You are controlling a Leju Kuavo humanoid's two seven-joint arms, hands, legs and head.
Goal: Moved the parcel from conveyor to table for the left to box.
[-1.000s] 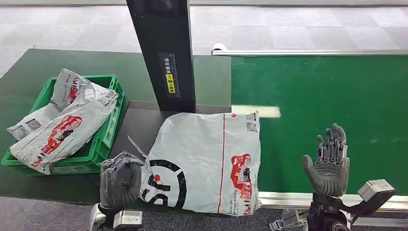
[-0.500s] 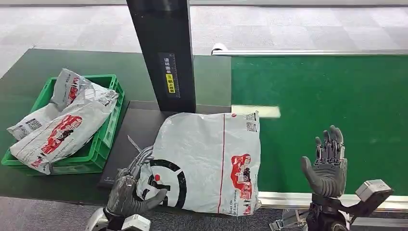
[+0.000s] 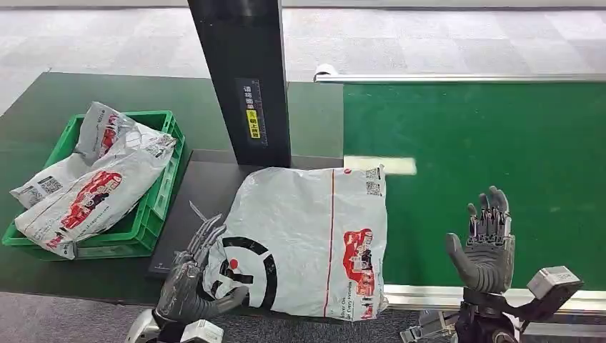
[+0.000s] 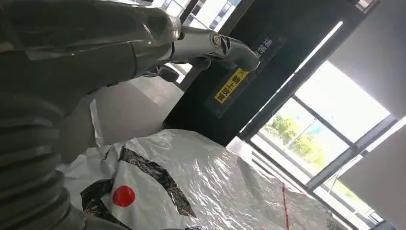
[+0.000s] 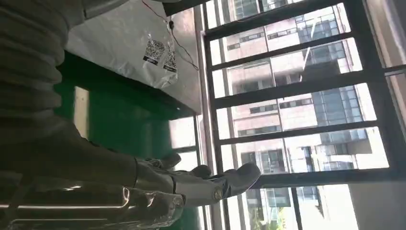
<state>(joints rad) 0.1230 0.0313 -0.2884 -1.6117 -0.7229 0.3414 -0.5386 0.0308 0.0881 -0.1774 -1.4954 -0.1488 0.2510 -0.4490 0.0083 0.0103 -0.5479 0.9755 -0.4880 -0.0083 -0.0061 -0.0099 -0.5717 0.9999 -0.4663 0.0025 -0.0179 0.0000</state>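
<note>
We see the parcel [image 3: 307, 239] lying on the counter [image 3: 43, 107], its right edge reaching over onto the conveyor [image 3: 486, 136] to the right. Just behind it stands a post [image 3: 243, 78]. To the far left sits a crate [image 3: 154, 207] with two more bags [image 3: 86, 182] in it. Our left hand [image 3: 196, 275] rests at the parcel's near left corner; our right hand [image 3: 487, 243] is raised over the conveyor's near edge, apart from the parcel.
</note>
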